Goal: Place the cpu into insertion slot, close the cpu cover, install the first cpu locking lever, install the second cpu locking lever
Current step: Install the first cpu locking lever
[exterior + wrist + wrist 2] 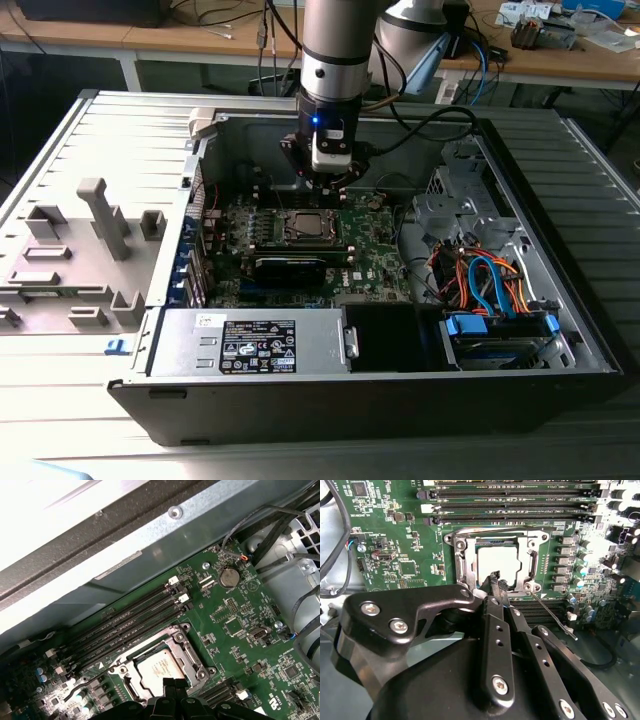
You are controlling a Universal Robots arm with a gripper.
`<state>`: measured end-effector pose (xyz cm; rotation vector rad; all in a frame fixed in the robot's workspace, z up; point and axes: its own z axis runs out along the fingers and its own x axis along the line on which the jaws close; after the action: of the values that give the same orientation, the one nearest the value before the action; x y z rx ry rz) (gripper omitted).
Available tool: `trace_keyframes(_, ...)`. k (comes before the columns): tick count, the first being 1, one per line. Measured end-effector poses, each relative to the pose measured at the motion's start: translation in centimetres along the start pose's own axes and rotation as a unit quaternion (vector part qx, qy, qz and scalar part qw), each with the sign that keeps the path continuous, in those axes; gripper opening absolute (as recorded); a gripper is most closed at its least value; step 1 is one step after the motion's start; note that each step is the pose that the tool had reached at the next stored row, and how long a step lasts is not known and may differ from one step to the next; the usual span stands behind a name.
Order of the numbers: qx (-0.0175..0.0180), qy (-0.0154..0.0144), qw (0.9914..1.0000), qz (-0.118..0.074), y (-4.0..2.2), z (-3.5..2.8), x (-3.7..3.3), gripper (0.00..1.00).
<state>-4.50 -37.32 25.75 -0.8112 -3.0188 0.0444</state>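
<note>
- The gripper [496, 581] hangs over one of the two edges of the socket [451, 538] that face memory slots [515, 502]. Its fingertips [492, 576] are just above that edge.
- The fingers are drawn together, and nothing shows between them.
- The chip [502, 562] lies flat inside the socket, its pale metal face showing through the window of the cover plate [463, 565].
- The cover plate lies down over the chip and frames it on all sides.
- A thin lever rod [553, 614] sticks out from the socket corner just beside the fingertips. It slants away over the green board [395, 540] with its free end well clear of the socket.
- A second thin rod [495, 529] runs along the socket edge across from the fingertips. Whether it is hooked down cannot be told.
- In the first wrist view the coin battery [229, 576] sits on the board well apart from the socket, beyond the ends of the memory slots.
- In the exterior view the socket lies near the middle of the open computer case [560, 200]. The arm stands over it, and the grey power supply box [250, 340] lies nearer the camera than the socket.
- A bundle of orange and blue cables [490, 275] lies well apart from the socket, toward the exterior view's right.
</note>
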Motion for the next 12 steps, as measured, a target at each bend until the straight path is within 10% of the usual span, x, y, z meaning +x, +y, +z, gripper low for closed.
trace_keyframes(12, 0.0001, -0.0002, 0.99998, -0.007, 0.00, 0.00, 0.00, 0.11)
